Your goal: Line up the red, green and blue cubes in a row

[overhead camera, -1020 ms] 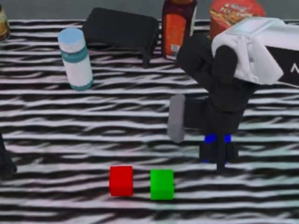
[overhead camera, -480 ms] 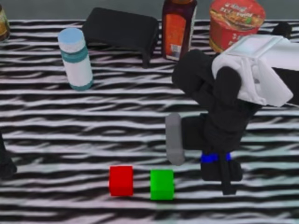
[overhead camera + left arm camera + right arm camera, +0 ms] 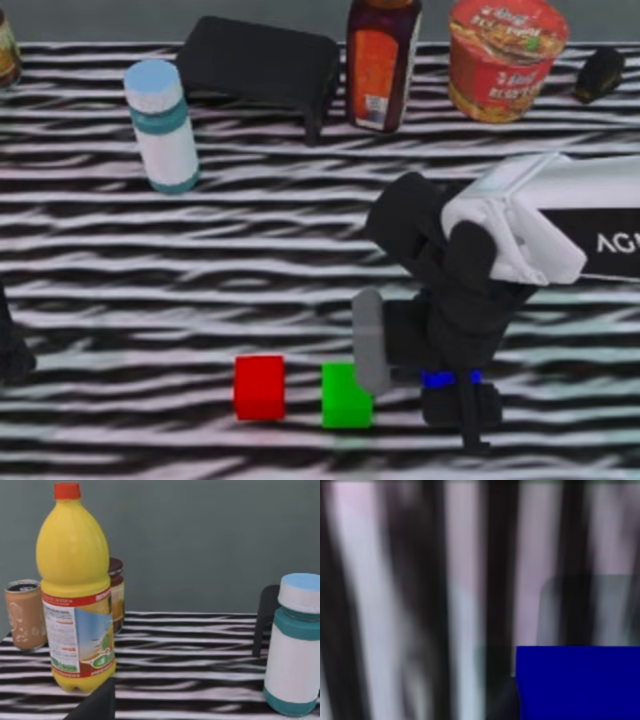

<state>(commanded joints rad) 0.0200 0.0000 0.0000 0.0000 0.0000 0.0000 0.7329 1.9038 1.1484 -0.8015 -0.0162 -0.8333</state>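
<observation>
Your right end effector [image 3: 452, 392] was low over the desk [image 3: 250, 250] at the near edge, just right of the green cube [image 3: 345, 397], and it was clamped on the blue cube [image 3: 448, 379]. Only a thin blue strip showed between the fingers in the top view; the right wrist view had the blue cube [image 3: 577, 682] filling its corner with the striped cloth right behind it, so I judged it close to the surface.

The red cube [image 3: 259, 386] and green cube sat side by side with a small gap, both on the same line across the desk.

For a clean placement you needed to:
- match the blue cube's depth to the red-green line, not nearer or farther
- leave a gap from green like the red-green gap
- keep the grey wrist part [image 3: 369, 341], which overlapped green in the top view, from nudging it
- go straight down, release only on contact, then lift vertically

Your left end effector was parked off at the desk's left edge; I couldn't tell its finger state.
</observation>
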